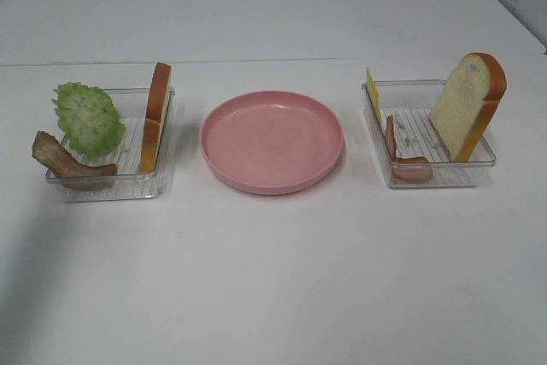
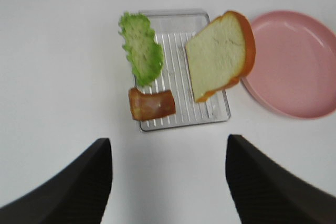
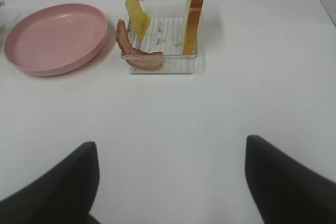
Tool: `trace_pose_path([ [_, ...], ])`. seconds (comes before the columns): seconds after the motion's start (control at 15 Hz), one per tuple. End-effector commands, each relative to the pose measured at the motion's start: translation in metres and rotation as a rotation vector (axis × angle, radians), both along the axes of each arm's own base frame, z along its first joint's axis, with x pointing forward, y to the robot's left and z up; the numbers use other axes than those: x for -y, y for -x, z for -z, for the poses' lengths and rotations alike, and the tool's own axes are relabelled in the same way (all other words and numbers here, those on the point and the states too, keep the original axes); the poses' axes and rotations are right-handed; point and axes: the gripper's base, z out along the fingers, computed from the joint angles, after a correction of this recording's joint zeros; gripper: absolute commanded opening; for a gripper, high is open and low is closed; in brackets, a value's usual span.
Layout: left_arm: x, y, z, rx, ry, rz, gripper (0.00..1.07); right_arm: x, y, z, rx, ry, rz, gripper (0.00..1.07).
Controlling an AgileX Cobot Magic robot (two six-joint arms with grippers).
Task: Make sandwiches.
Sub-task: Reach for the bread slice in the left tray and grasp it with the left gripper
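The sandwiches' parts lie loose in two clear trays. The left tray (image 1: 128, 185) holds green lettuce (image 1: 88, 118), a bacon strip (image 1: 64, 162) and a bread slice (image 1: 155, 117) standing on edge. In the right tray (image 1: 444, 175) are a yellow cheese slice (image 1: 373, 91), a bacon strip (image 1: 402, 158) and a leaning bread slice (image 1: 466, 104). My left gripper (image 2: 168, 145) is open, short of the left tray (image 2: 181, 121) and touching nothing. My right gripper (image 3: 170, 148) is also open, well back from the right tray (image 3: 163, 66). Neither gripper shows in the high view.
A round pink plate (image 1: 272, 139) sits between the trays with nothing on it. It also shows beside each tray in the wrist views, plate (image 2: 296, 64) and plate (image 3: 55, 35). White table surface surrounds everything.
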Motion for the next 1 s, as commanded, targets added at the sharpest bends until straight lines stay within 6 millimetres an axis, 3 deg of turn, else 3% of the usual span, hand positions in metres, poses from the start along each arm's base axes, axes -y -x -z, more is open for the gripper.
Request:
trace_pose_path([
  [0.07, 0.006, -0.027, 0.007, -0.158, 0.054, 0.021, 0.6, 0.0, 0.001, 0.0, 0.022, 0.004, -0.002, 0.73],
  [0.27, 0.031, -0.068, 0.016, -0.302, 0.054, 0.079, 0.6, 0.0, 0.001, 0.0, 0.022, 0.004, -0.002, 0.73],
  [0.4, 0.066, -0.102, 0.028, -0.347, 0.004, 0.104, 0.6, 0.0, 0.001, 0.0, 0.022, 0.004, -0.002, 0.73],
  [0.53, 0.077, -0.11, 0.03, -0.369, -0.019, 0.107, 0.6, 0.0, 0.001, 0.0, 0.022, 0.004, -0.002, 0.73],
  [0.73, 0.128, -0.145, 0.052, -0.402, -0.088, 0.125, 0.6, 0.0, 0.001, 0.0, 0.022, 0.004, -0.002, 0.73],
  [1.0, 0.164, -0.164, 0.085, -0.429, -0.185, 0.126, 0.6, 0.0, 0.001, 0.0, 0.022, 0.004, -0.002, 0.73],
])
